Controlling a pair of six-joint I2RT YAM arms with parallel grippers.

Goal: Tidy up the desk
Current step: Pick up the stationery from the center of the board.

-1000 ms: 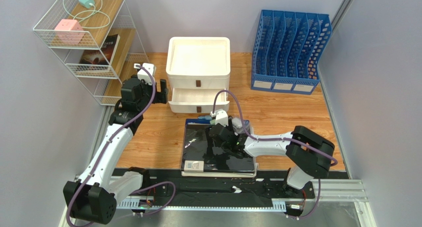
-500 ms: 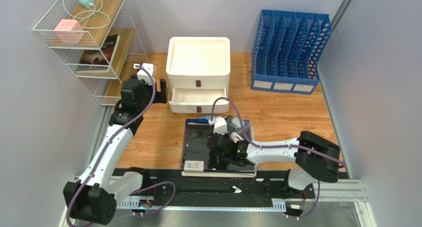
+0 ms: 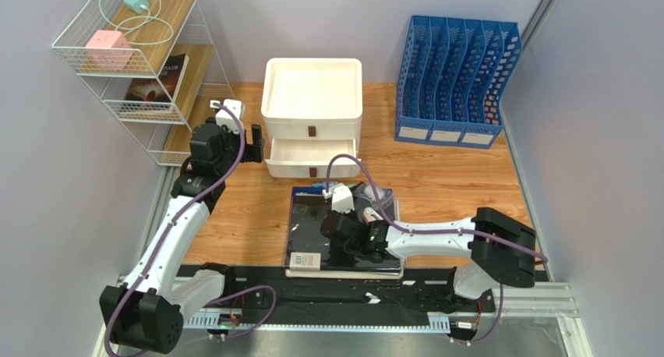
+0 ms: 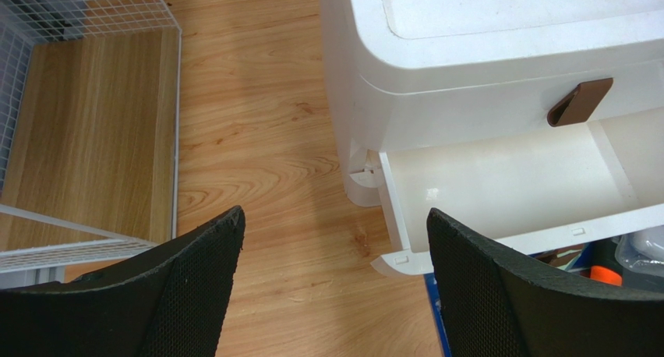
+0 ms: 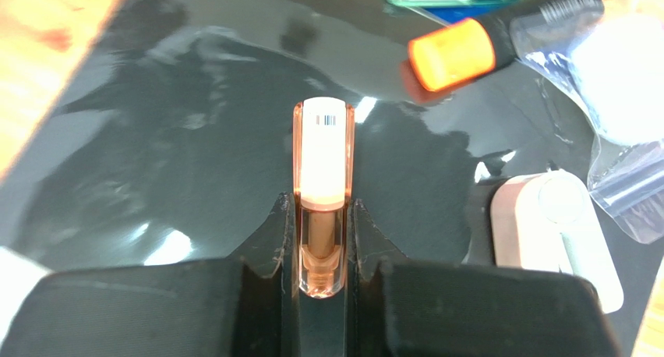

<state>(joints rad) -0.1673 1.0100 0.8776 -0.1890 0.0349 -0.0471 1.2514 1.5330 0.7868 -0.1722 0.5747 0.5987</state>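
Note:
The desk (image 3: pixel 444 178) is a light wood tabletop. Near its front lies a glossy black folder (image 3: pixel 308 232) with small items on it. My right gripper (image 5: pixel 321 206) is low over the folder and shut on an orange translucent stick (image 5: pixel 323 154) with a white barcode label; in the top view this gripper (image 3: pixel 344 237) is at the folder's middle. My left gripper (image 4: pixel 333 217) hangs open over bare wood, left of the white drawer unit (image 3: pixel 313 100), whose lower drawer (image 4: pixel 499 178) is pulled out and looks bare inside.
An orange-capped black marker (image 5: pixel 499 37), a pink-and-white device (image 5: pixel 553 232) and a clear plastic bag (image 5: pixel 623 76) lie beside the stick. A blue file rack (image 3: pixel 456 80) stands back right. A white wire shelf (image 3: pixel 140 61) stands at the left.
My right gripper moved toward the near edge over the black folder, and its fingers closed on the orange stick. The left arm stayed still.

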